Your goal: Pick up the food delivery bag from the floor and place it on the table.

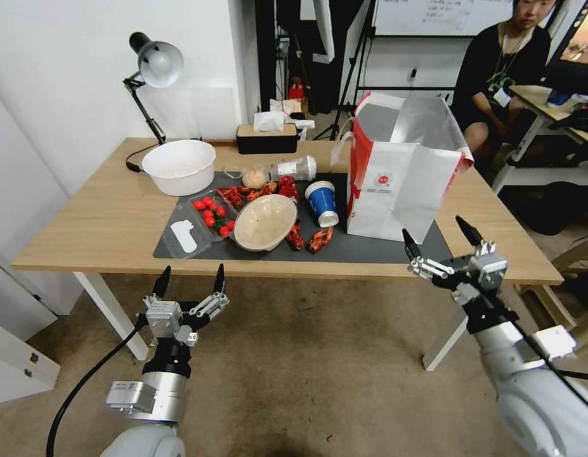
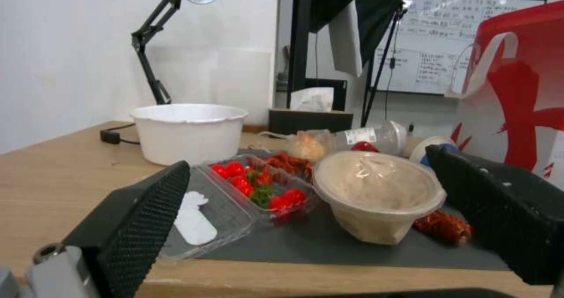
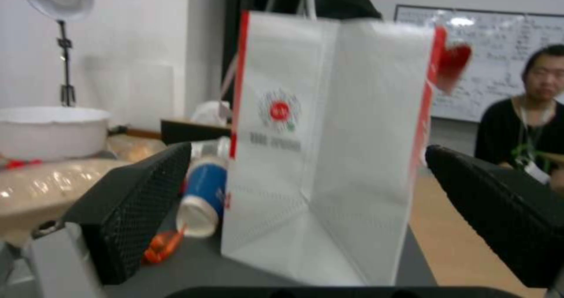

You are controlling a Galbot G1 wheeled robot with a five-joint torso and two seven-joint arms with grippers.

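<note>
The food delivery bag (image 1: 398, 184) stands upright on the table (image 1: 84, 235), on the right end of the dark grey mat (image 1: 363, 247), with its mouth open and silver lining showing, so the placing looks done; nothing holds it. The right gripper (image 1: 444, 244) hovers just in front of the bag at the near table edge, its fingers spread wide and empty, with the bag's white front seen between them in the right wrist view (image 3: 329, 157). The left gripper (image 1: 189, 282) hangs below the near edge over the floor (image 1: 306, 355), also spread open with nothing in it. What is left, by my judgement, is little more than drawing the arms clear. The table is crowded left of the bag: a blue paper cup (image 1: 322, 203) lying on its side just beside it, a lidded bowl (image 1: 265, 222) standing upright, a clear tray of cherry tomatoes (image 1: 212, 216), red crayfish (image 1: 319, 240) scattered on the mat, a large white tub (image 1: 179, 166) farther left, a tissue box (image 1: 267, 136) at the far edge and a desk lamp (image 1: 155, 66) at the far left corner. Behind stand a white wall, a whiteboard (image 1: 433, 16) and a smaller desk at the far right with a seated person.
</note>
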